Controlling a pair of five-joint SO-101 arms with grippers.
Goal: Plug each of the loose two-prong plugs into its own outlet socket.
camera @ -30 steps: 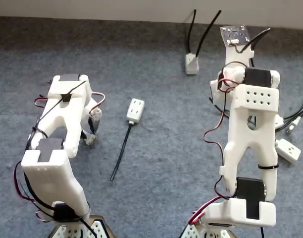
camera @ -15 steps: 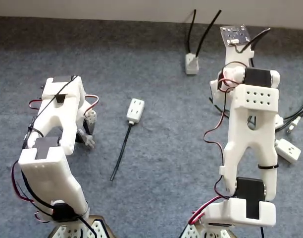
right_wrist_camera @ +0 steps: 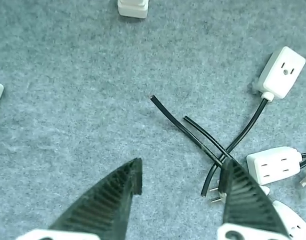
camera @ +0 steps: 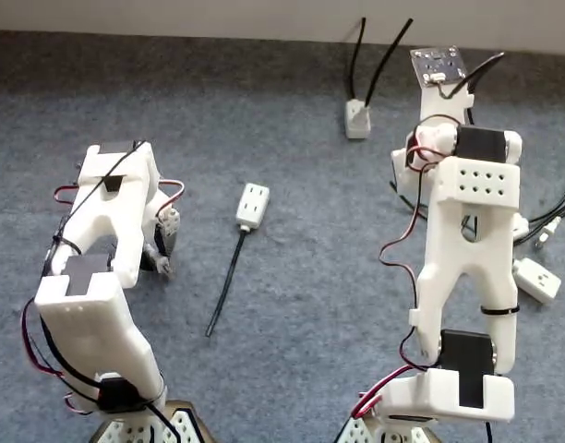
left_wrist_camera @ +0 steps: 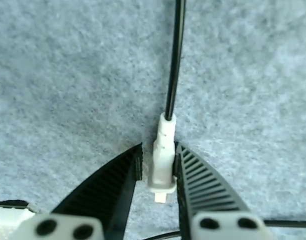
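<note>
Between the jaws of the left gripper (left_wrist_camera: 158, 161), low over the grey carpet (left_wrist_camera: 68, 75), lay a white two-prong plug (left_wrist_camera: 163, 150). Its long axis ran in line with the gripper: the black cord (left_wrist_camera: 175, 60) led straight away from the wrist, and a prong tip (left_wrist_camera: 160, 197) pointed back toward it. The jaws stood narrowly apart, one against the plug's side and the other showing a thin dark gap, so I judged the plug bracketed rather than clamped. From the high view the nearest socket, a three-outlet block (camera: 253, 205), lay at about two o'clock from that gripper, well apart, so the plug would probably need lifting and turning. The right gripper (right_wrist_camera: 183, 177) hung partly open, a second plug (right_wrist_camera: 215, 197) just beside one finger.
</note>
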